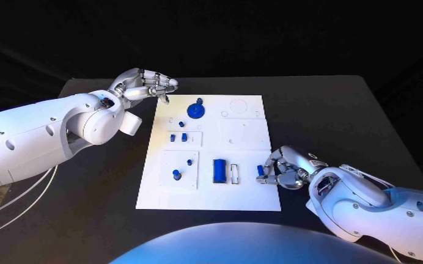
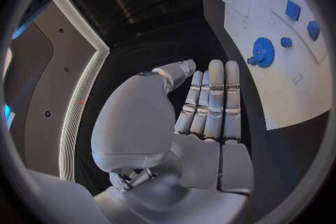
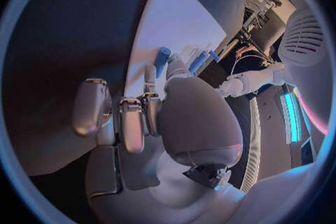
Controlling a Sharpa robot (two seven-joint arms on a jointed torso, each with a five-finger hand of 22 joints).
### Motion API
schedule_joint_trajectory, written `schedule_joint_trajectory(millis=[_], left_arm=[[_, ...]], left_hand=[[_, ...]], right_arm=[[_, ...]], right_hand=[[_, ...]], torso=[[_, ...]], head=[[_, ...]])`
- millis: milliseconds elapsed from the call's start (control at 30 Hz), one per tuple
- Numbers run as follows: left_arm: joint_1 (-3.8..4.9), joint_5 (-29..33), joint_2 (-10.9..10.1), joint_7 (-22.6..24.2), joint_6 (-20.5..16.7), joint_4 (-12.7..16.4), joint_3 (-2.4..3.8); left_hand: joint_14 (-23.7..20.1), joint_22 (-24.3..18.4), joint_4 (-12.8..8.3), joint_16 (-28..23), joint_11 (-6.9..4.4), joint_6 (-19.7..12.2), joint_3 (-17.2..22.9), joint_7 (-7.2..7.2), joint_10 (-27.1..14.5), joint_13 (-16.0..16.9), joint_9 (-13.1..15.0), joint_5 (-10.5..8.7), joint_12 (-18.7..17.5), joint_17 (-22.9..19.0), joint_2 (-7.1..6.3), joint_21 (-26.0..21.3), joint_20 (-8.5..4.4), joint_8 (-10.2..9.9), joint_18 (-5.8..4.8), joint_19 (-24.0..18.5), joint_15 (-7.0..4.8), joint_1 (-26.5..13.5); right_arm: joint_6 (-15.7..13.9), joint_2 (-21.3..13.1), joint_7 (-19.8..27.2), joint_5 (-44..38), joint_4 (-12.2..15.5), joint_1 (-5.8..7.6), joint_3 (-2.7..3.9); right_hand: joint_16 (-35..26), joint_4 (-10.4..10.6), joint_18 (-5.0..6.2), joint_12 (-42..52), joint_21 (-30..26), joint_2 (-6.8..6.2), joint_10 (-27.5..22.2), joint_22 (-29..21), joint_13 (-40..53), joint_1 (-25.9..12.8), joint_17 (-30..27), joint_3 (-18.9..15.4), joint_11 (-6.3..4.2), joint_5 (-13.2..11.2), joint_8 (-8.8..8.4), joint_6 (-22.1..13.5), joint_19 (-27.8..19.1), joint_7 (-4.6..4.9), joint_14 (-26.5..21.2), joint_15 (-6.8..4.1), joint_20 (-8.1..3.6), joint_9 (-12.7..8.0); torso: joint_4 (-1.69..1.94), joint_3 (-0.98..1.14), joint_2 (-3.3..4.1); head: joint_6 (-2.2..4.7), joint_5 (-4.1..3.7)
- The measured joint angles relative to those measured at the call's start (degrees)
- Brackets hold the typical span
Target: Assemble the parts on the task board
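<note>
I am pinching a small blue part (image 1: 261,170) in my right hand (image 1: 283,171) at the task board's (image 1: 247,135) right edge, readying it for insertion. My left hand (image 1: 145,85) is waiting off the board's far-left corner, fingers together, holding nothing.

My left hand (image 1: 148,85) in satin silver metal, my right hand (image 1: 283,167) the same with glossy highlights, my arms in smooth glossy white plastic, task board (image 1: 251,135) matt white, blue gear (image 1: 195,110) smooth plastic, table (image 1: 335,111) matt black
</note>
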Motion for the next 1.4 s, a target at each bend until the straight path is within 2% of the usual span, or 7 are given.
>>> schedule_joint_trajectory(millis=[300, 433, 533, 733, 867, 1067, 1400], left_arm=[[0.00, 0.0, 0.0, 0.0, 0.0, 0.0, 0.00], [0.00, 0.0, 0.0, 0.0, 0.0, 0.0, -0.01], [0.00, 0.0, 0.0, -0.1, 0.0, 0.0, -0.01], [0.00, 0.0, 0.0, -0.1, 0.0, 0.0, -0.01], [0.00, 0.0, 0.1, -0.1, 0.0, 0.0, -0.01], [0.01, 0.0, 0.1, -0.1, 0.0, 0.0, -0.01], [0.01, 0.0, 0.2, -0.2, 0.0, 0.0, -0.01]], left_hand=[[0.0, 0.0, 0.0, 0.0, 0.00, 0.0, 0.0, 0.00, 0.0, 0.0, 0.0, 0.00, 0.0, 0.0, 0.00, 0.0, 0.00, 0.0, 0.00, 0.0, 0.00, 0.0], [0.0, 0.0, 0.0, 0.0, 0.00, 0.0, 0.0, 0.00, 0.0, 0.0, 0.0, 0.00, 0.0, 0.0, 0.00, 0.0, 0.00, 0.0, 0.00, 0.0, 0.00, 0.0], [0.0, 0.0, 0.0, 0.0, 0.00, 0.0, 0.0, 0.00, 0.0, 0.0, 0.0, 0.00, 0.0, 0.0, 0.00, 0.0, 0.00, 0.0, 0.00, 0.0, 0.00, 0.0], [0.0, 0.0, 0.0, 0.0, 0.00, 0.0, 0.0, 0.00, 0.0, 0.0, 0.0, 0.00, 0.0, 0.0, 0.00, 0.0, 0.00, 0.0, 0.01, 0.0, 0.00, 0.0], [0.0, 0.0, 0.0, 0.0, 0.00, 0.0, 0.0, 0.00, 0.0, 0.0, 0.0, 0.00, 0.0, 0.0, 0.00, 0.0, 0.00, 0.0, 0.00, 0.0, 0.00, 0.0], [0.0, 0.0, 0.0, 0.0, 0.00, 0.0, 0.0, 0.00, 0.0, 0.0, 0.0, 0.00, 0.0, 0.0, 0.00, 0.0, 0.00, 0.0, 0.00, 0.0, 0.00, 0.0], [0.0, 0.0, -0.2, 0.3, -0.24, 0.0, 0.2, 0.00, -0.2, 0.0, 0.2, 0.00, 0.5, 0.0, 0.00, 0.0, 0.00, 0.4, 0.00, 0.0, 0.00, 0.0]], right_arm=[[0.4, 1.5, -0.5, -3.3, -0.9, -0.23, 0.17], [0.7, 2.0, -0.5, -4.9, -1.1, -0.21, 0.28], [0.8, 2.2, -0.5, -5.9, -1.2, -0.10, 0.42], [1.1, 2.1, -0.6, -7.3, -1.1, -0.12, 0.37], [1.3, 1.9, -0.9, -7.4, -0.8, -0.11, 0.34], [1.9, 1.7, -1.8, -6.4, 0.1, 0.39, 0.12], [2.9, 2.0, -2.9, -3.6, 1.5, 2.37, 0.03]], right_hand=[[0.0, -0.4, 0.00, 0.0, 0.0, 2.06, -0.2, 0.0, 0.3, 5.4, 0.0, 1.5, -0.19, 0.0, -0.70, 0.6, 0.0, -0.20, -0.1, -0.33, 0.00, 0.2], [0.0, -0.2, 0.00, 0.2, 0.0, 0.72, 0.0, 0.0, 0.1, 8.8, 0.0, 6.2, -0.41, 0.2, -2.79, 1.5, 0.0, -0.45, 0.0, -0.41, -0.45, 0.4], [0.0, -0.1, 0.00, 0.1, -0.3, -1.21, 0.0, 0.0, -0.2, 10.9, 0.0, 13.4, -0.43, 0.3, -4.92, 2.1, 0.0, -0.39, 0.0, -0.42, -0.44, 0.4], [0.0, 5.6, 0.00, 0.1, -0.3, -2.53, 0.1, 0.0, 0.0, 11.5, 0.0, 21.0, -0.52, 0.3, -5.11, 2.4, 0.0, -0.53, -0.2, -0.61, -0.44, 0.4], [0.0, 4.1, 0.00, 0.1, -0.3, -5.08, 0.1, 0.0, 0.0, 8.2, 0.0, 26.6, -0.52, 0.3, -4.64, 2.3, 0.0, -0.55, -0.2, -0.61, -0.44, 1.4], [0.0, 0.8, 0.00, 0.1, -0.3, -5.35, 0.1, 0.0, 0.0, 4.5, 0.0, 31.6, -0.52, 0.3, -4.04, 1.6, 0.0, -0.40, -0.2, -0.61, -0.44, 3.0], [0.2, -0.7, 0.00, 1.0, 1.5, -5.35, 0.0, 0.0, 0.0, 1.8, 0.0, 34.1, -0.62, 0.3, -3.51, 1.3, 0.4, -0.09, -0.2, -0.61, -0.85, 4.0]], torso=[[0.00, 0.04, 0.00], [0.01, 0.04, 0.00], [0.03, 0.04, -0.02], [0.02, 0.02, -0.05], [0.02, 0.01, -0.09], [0.03, -0.01, -0.11], [0.04, -0.07, -0.10]], head=[[0.00, 0.05], [0.00, 0.05], [0.00, 0.03], [0.00, 0.01], [0.00, 0.01], [0.00, 0.02], [0.00, 0.05]])
